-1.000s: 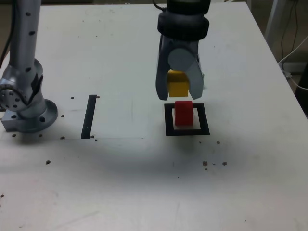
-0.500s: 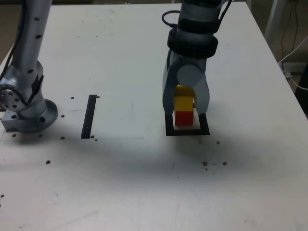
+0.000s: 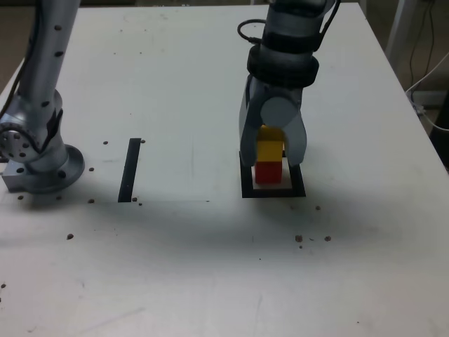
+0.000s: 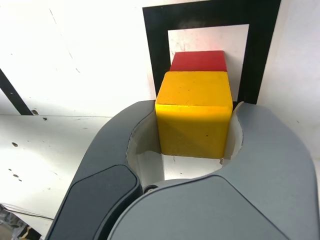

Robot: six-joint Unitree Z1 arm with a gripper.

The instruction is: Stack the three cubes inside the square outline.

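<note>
White tabletop [image 3: 175,281] forms the work surface, marked with small dark spots. On the exterior view's left, a grey cylindrical arm base [image 3: 49,175] stands on the surface. Between this base and the square outline [image 3: 273,193] lies a straight black tape strip [image 3: 130,172], separate from the outline. At the exterior view's right edge, a white cable [image 3: 433,125] runs beyond the tabletop.

The square outline is a black tape frame with a white centre. The red cube [image 3: 268,174] sits inside the frame, with part of the white centre exposed around it.

The gripper [image 3: 273,160] points downward over the frame. Its jaws are parted by the width of the yellow cube [image 3: 269,149] and grip that cube on two opposite sides. The yellow cube is positioned over the red cube; both faces appear in line in the exterior view. Contact between the two cubes cannot be confirmed. A black cable [image 3: 242,31] loops beside the upper arm section.
</note>
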